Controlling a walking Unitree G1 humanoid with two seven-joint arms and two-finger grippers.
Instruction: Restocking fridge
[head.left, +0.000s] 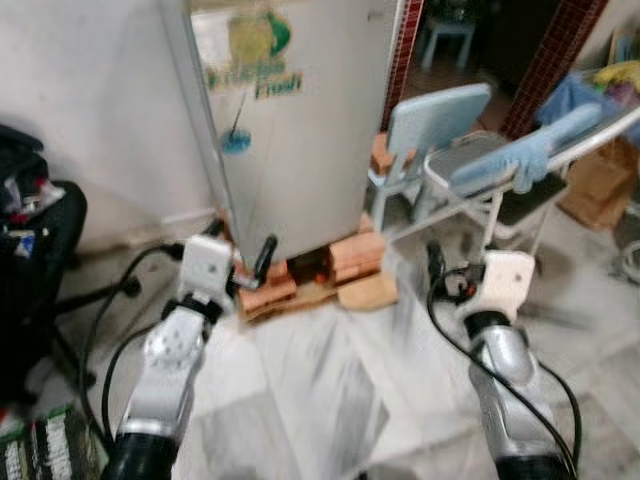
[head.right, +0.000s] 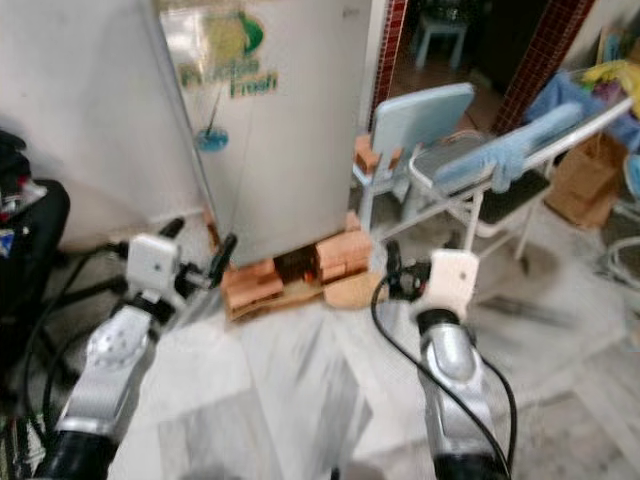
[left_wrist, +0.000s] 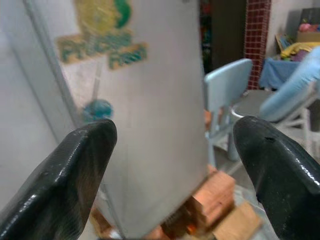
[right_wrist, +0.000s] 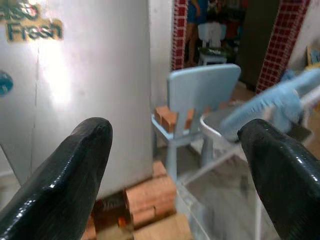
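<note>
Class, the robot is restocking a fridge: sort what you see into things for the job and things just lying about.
For the job: fridge; left gripper, open; right gripper, open.

Lying about: blue chair; bricks under the fridge; folding chair; cardboard box.

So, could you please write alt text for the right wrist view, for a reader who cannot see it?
The right gripper, its two black fingers spread wide and holding nothing, points at a closed silver fridge raised on bricks. Beside the fridge stands a small pale blue chair with bricks on its seat.
</note>
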